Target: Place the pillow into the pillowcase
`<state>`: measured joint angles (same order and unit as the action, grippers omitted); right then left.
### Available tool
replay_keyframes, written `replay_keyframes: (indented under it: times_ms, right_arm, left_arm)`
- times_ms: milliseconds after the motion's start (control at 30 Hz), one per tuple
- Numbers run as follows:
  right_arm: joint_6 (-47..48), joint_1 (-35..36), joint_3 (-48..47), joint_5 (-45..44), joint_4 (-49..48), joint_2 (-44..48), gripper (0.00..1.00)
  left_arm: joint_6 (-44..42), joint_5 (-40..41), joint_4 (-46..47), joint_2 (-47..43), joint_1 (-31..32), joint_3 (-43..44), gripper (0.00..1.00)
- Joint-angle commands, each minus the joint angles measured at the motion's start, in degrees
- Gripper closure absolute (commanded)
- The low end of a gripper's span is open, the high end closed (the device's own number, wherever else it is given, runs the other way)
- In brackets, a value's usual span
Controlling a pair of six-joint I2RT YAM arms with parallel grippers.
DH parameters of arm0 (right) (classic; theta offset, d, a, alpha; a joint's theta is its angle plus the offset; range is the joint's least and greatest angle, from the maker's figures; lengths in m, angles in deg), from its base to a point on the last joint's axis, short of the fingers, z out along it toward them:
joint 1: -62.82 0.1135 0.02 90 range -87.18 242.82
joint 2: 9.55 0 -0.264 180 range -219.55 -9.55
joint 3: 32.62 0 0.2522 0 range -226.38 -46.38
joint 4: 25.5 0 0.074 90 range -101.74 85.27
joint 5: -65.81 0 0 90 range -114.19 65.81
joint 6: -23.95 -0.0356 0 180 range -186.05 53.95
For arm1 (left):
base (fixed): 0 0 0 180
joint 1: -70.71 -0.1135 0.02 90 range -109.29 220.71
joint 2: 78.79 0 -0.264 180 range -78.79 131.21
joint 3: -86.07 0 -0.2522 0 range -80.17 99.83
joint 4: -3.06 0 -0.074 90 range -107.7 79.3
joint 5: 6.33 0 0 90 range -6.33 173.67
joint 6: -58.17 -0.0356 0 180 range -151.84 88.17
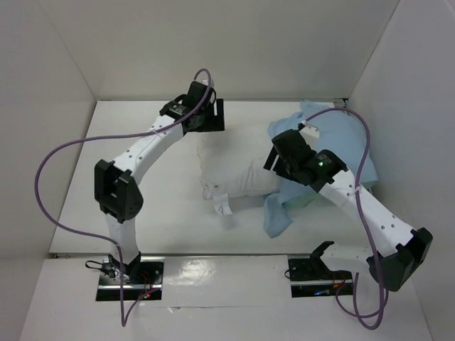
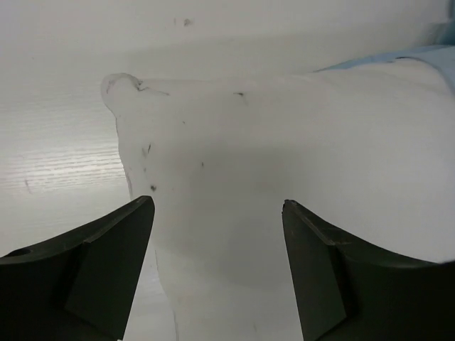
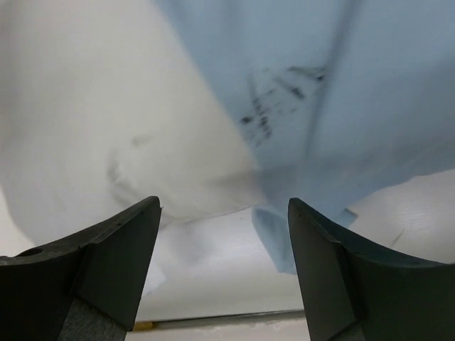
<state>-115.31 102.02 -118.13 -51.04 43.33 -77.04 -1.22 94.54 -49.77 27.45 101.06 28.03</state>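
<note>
We count two arms, one pillow [image 1: 238,174] and one pillowcase [image 1: 355,153] on one table [image 1: 149,234].

Left gripper [image 1: 206,117]: fingers spread wide, nothing between them. In its wrist view the pillow lies just ahead of and below the fingertips. One pillow corner pokes out ahead and to the left, over bare table.

The pillow sits between the two grippers. Its right end meets the blue pillowcase. We cannot tell how far in it goes.

Right gripper [image 1: 279,155]: fingers also spread, gripping nothing. Ahead of it, the pillow is left and the pillowcase right, with one loose blue flap just beyond the right fingertip.
</note>
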Motion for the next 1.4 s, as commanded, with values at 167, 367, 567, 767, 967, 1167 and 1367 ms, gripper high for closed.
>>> replay_keyframes:
  times_ms: [167, 367, 567, 767, 967, 1167, 1367]
  right_arm:
    - [-8.58, -6.32, 10.38, -11.82, -8.62, 10.58, 0.20]
    - [2.48, -25.91, 23.04, 16.78, -26.21, 8.45, 0.25]
    - [13.03, -20.42, 17.89, 34.17, -37.94, -7.29, 0.33]
    - [16.20, -11.08, 6.80, 29.06, -34.94, -14.96, 0.29]
    - [21.46, -20.20, -3.54, 20.79, -25.64, -16.54, 0.10]
    - [27.89, -15.15, -15.60, 17.54, -14.21, -17.68, 0.06]
    - [25.44, 1.03, -17.37, 1.90, -10.08, -17.85, 0.04]
  left_arm:
    - [0.06, -15.00, 13.13, 7.23, -2.22, -8.51, 0.19]
    - [5.41, -24.48, 20.42, 1.45, -2.22, -22.10, 0.71]
    - [11.49, -24.59, 27.56, -19.96, 2.42, -44.37, 0.89]
    - [9.39, -25.19, 24.04, -33.89, 8.67, -52.74, 0.78]
    - [4.37, -27.58, 15.02, -32.76, 14.56, -43.09, 0.26]
    - [3.47, -15.32, 11.13, -39.08, 12.11, -37.63, 0.13]
    - [8.41, 0.72, 2.08, -42.08, 3.85, -37.63, 0.17]
